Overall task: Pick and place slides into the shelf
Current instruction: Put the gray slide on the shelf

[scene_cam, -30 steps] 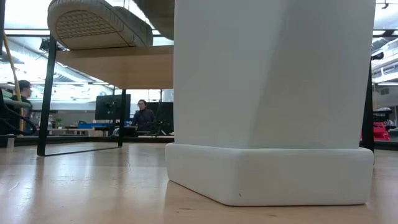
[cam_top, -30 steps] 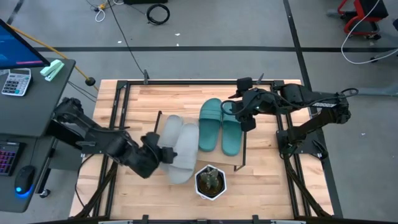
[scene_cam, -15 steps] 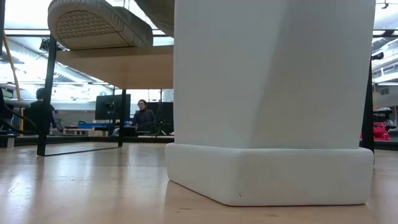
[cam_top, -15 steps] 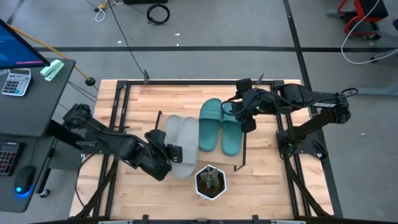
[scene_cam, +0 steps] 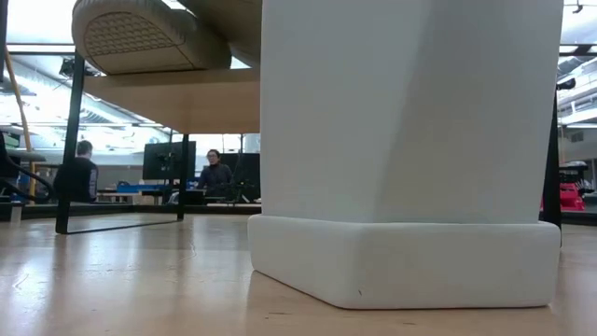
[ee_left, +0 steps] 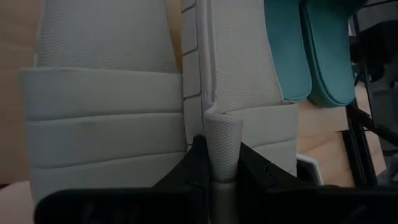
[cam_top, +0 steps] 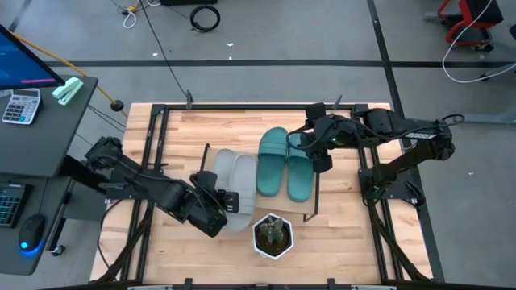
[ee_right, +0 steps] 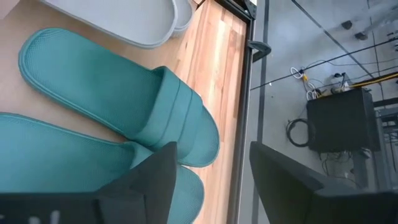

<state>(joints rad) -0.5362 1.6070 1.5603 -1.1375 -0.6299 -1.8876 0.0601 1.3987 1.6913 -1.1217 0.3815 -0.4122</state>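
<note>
I have the two light grey foam slides [cam_top: 232,184] lying side by side on the low shelf's light wooden board top [cam_top: 300,208], close to the pair of teal-green foam slides [cam_top: 284,163] beside them. My left gripper [cam_top: 222,202] sits at the grey pair's near end, its fingers [ee_left: 222,147] pinched on the strap edge of one grey slide. My right gripper [cam_top: 316,147] hovers over the far end of the teal pair, fingers apart, holding nothing. A white faceted pot with a cactus [cam_top: 272,234] stands near the shelf's front edge.
</note>
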